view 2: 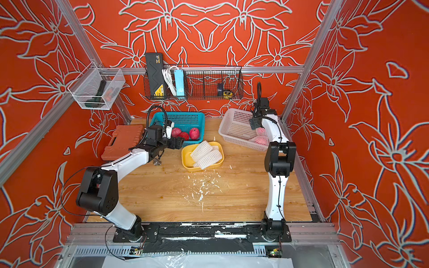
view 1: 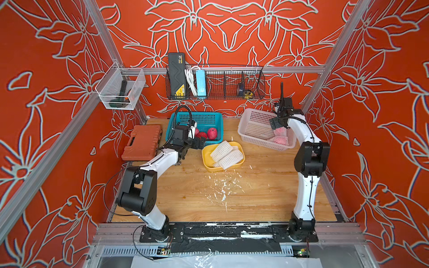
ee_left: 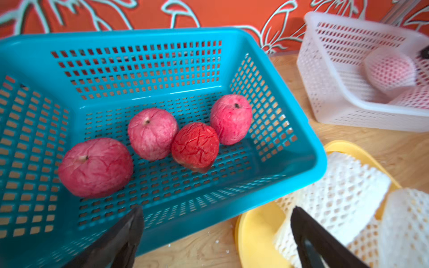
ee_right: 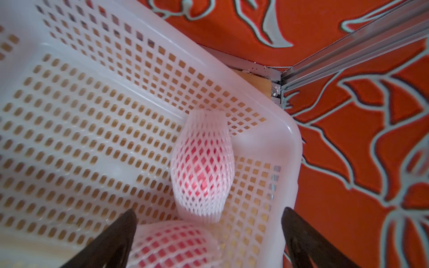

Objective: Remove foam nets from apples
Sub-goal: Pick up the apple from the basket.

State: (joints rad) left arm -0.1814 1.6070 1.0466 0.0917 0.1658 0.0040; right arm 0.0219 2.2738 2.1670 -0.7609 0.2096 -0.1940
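Hovering beside the teal basket holding four bare apples, the left gripper stands wide open, empty. The right gripper, also wide and empty, hangs above two netted apples in the white basket. Loose foam nets lie in the yellow tray.

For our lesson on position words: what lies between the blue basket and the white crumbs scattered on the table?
The yellow tray, holding empty foam nets; both top views show it.
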